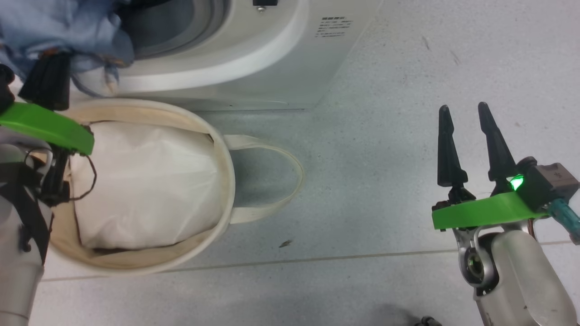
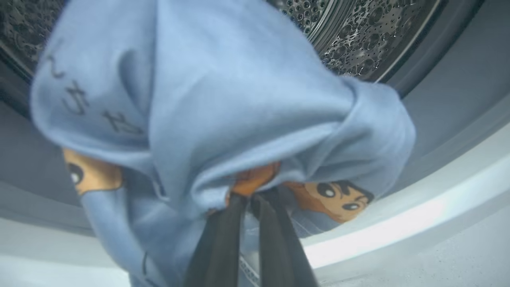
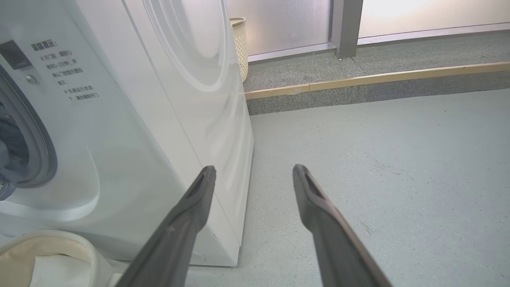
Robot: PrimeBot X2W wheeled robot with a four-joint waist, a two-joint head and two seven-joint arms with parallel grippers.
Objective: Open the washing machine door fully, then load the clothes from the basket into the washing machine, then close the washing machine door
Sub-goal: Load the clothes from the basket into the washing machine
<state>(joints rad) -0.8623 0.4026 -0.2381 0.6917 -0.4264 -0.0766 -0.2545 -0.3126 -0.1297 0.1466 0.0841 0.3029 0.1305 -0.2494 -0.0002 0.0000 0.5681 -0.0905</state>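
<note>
My left gripper (image 2: 253, 195) is shut on a piece of the clothes (image 2: 223, 99), light blue with orange cartoon faces. The cloth hangs in front of the washing machine's perforated drum (image 2: 358, 32). In the head view that gripper (image 1: 52, 61) sits at the upper left, its tips buried in the blue cloth (image 1: 59, 27), above the basket (image 1: 226, 181). The washing machine (image 1: 272, 59) stands just behind the basket with its opening uncovered. The washing machine door is out of view. My right gripper (image 1: 464, 108) hangs open over bare floor, to the right of the machine (image 3: 139, 139).
White pillow-like padding (image 1: 145, 190) lies inside the basket. One loop handle (image 1: 276, 181) lies on the grey floor to its right. Beyond the machine stand a woven bin (image 3: 239, 44) and a raised step with a wooden edge (image 3: 358, 79).
</note>
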